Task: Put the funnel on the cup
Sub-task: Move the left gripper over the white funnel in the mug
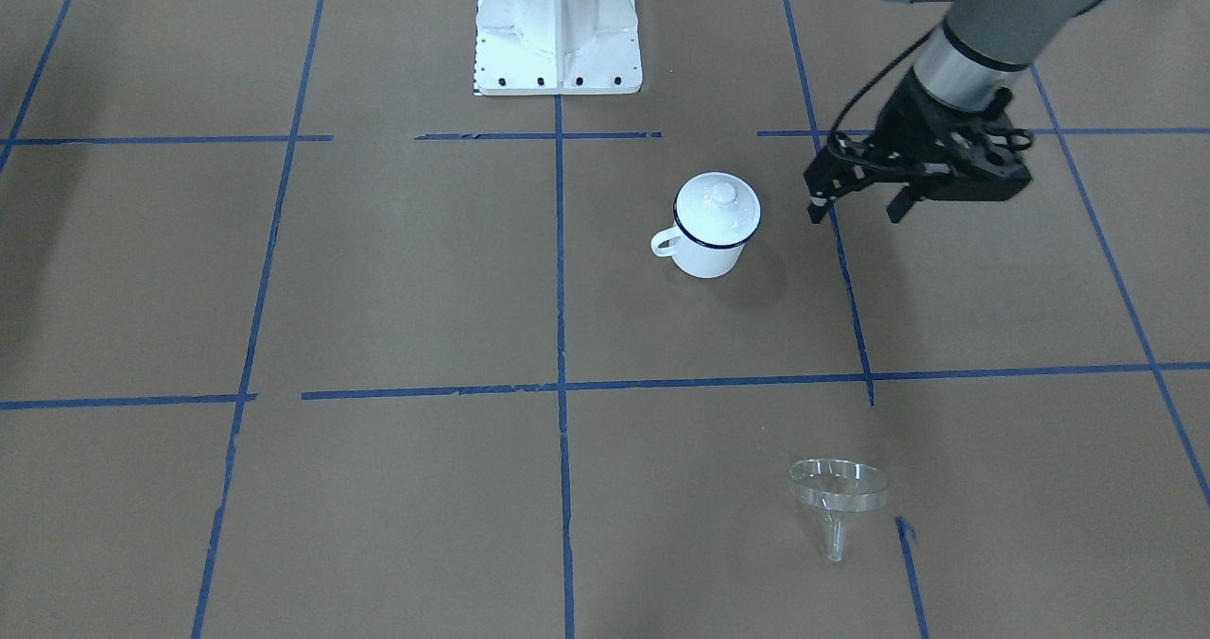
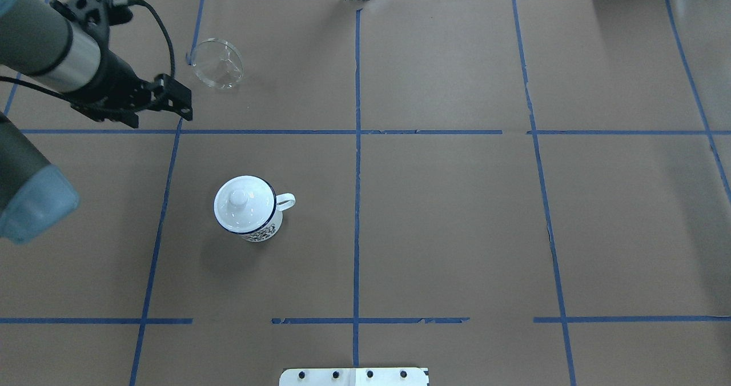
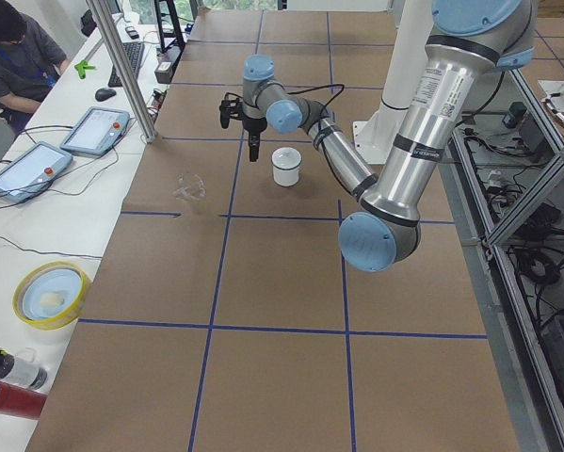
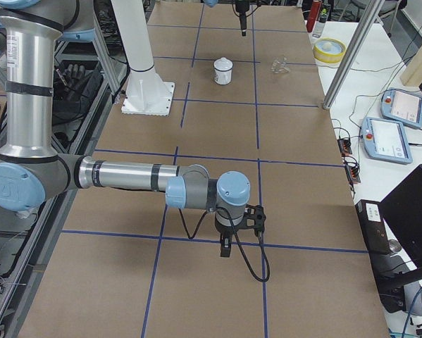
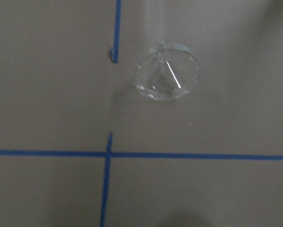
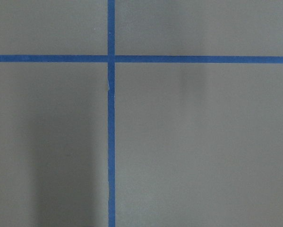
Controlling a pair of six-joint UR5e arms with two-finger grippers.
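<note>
The clear funnel (image 1: pixel 838 488) lies tilted on the brown paper, away from the cup. It also shows in the overhead view (image 2: pixel 217 63) and under the left wrist camera (image 5: pixel 167 71). The white mug with a dark blue rim (image 1: pixel 707 253) stands upright, a white domed lid (image 1: pixel 718 199) on top of it and its handle to the side. My left gripper (image 1: pixel 855 212) hangs open and empty above the table, beside the funnel in the overhead view (image 2: pixel 160 117). My right gripper (image 4: pixel 225 252) shows only in the exterior right view, far from both; it is open and empty.
The white post stands at the table's robot side. A yellow-rimmed bowl (image 3: pixel 51 294) and two teach pendants (image 3: pixel 93 130) lie on the white side bench beyond the funnel. A person (image 3: pixel 18 56) sits there. Blue tape lines cross the paper.
</note>
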